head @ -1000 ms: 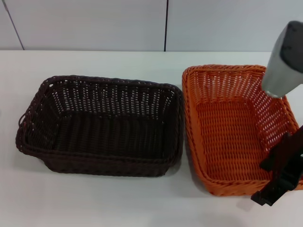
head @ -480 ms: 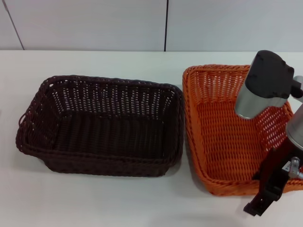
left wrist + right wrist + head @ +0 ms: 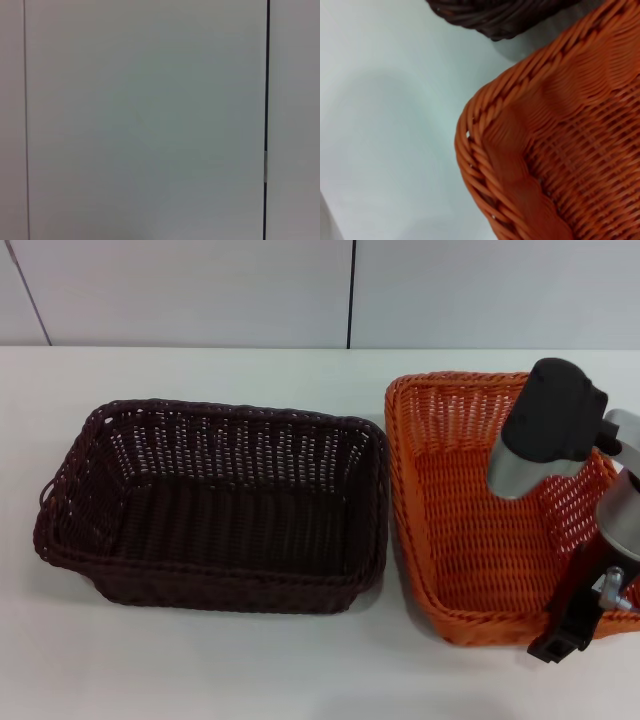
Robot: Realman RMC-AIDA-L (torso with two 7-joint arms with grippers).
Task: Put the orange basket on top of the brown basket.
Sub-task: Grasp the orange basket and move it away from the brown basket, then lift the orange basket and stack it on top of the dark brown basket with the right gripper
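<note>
The orange basket (image 3: pixel 468 525) sits on the right side of the white table, with the brown basket (image 3: pixel 215 505) just to its left, rims nearly touching. My right gripper (image 3: pixel 562 633) is at the orange basket's near right rim, one dark finger outside the wall, and the basket's near edge rides slightly up. The right wrist view shows a corner of the orange basket (image 3: pixel 555 150) up close and a bit of the brown basket (image 3: pixel 505 15) beyond it. My left gripper is out of view.
The white table (image 3: pixel 200 670) runs to a pale panelled wall (image 3: pixel 200 290) at the back. The left wrist view shows only that wall (image 3: pixel 150 120). My right arm's grey and black links (image 3: pixel 545 430) hang over the orange basket's right half.
My right arm has swung in over the orange basket and its gripper has come down at the near right rim. The orange basket has shifted slightly upward. The brown basket has not moved.
</note>
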